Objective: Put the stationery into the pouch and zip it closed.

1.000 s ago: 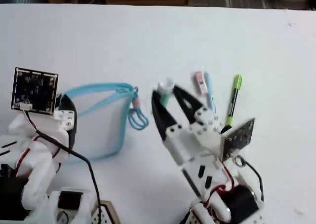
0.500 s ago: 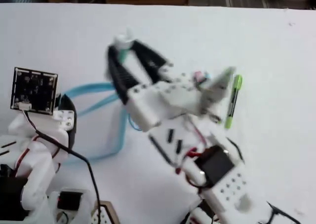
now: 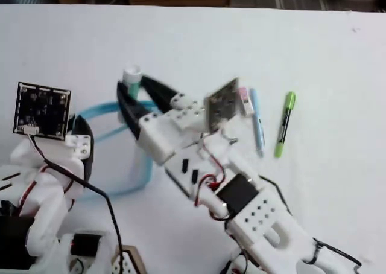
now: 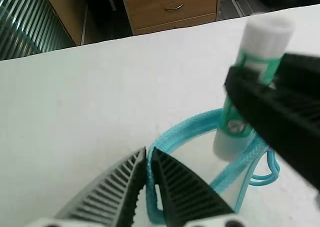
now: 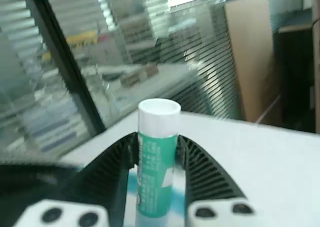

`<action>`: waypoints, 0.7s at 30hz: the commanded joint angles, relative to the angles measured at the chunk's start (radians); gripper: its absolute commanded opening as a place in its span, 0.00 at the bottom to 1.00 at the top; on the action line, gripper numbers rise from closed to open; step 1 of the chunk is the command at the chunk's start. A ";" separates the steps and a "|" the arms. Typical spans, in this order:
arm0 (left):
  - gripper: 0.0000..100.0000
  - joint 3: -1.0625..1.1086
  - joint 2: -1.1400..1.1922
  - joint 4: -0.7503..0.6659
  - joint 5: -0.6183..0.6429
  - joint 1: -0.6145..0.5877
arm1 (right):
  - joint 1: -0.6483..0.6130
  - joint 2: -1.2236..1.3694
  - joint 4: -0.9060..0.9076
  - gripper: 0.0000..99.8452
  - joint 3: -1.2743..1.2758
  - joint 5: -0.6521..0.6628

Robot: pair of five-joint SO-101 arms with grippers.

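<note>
My right gripper (image 3: 132, 88) is shut on a green glue stick (image 3: 132, 79) with a white cap, held upright over the far rim of the pouch (image 3: 99, 110). In the right wrist view the glue stick (image 5: 157, 162) stands between the black fingers (image 5: 200, 172). The pouch is clear with a light-blue zipper edge (image 4: 197, 126). My left gripper (image 4: 148, 156) is shut on that edge at the pouch's left side, below its camera board (image 3: 42, 110). The left wrist view shows the glue stick (image 4: 252, 82) just above the pouch mouth. A blue pen (image 3: 257, 123), a green marker (image 3: 284, 124) and a small pink item (image 3: 244, 100) lie to the right.
The right arm's body (image 3: 241, 195) stretches diagonally from the front right across the pouch's right side. Bare white table (image 3: 253, 44) spreads behind the pouch. A wooden cabinet (image 4: 170, 4) stands beyond the far table edge.
The right arm has lifted the glue stick from beside the pens and swung it left, over the pouch's rim. The left arm has kept still on the pouch.
</note>
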 commanded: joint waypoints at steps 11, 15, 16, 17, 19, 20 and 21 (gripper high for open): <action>0.02 0.043 0.004 0.026 -0.008 -0.002 | -0.027 -0.008 0.002 0.10 0.074 0.061; 0.02 0.043 0.004 0.028 -0.008 -0.002 | -0.059 -0.008 0.102 0.25 -0.006 0.077; 0.02 0.043 0.004 0.028 -0.008 -0.002 | -0.067 -0.008 0.131 0.26 -0.031 0.077; 0.02 0.043 0.004 0.028 -0.008 -0.002 | -0.071 -0.008 0.154 0.26 -0.052 0.075; 0.02 0.043 0.004 0.028 -0.008 -0.002 | -0.074 -0.008 0.188 0.26 -0.097 0.075; 0.02 0.043 0.004 0.028 -0.008 -0.002 | -0.074 -0.008 0.200 0.26 -0.123 0.075; 0.02 0.043 0.004 0.028 -0.008 -0.002 | -0.073 -0.008 0.213 0.26 -0.149 0.075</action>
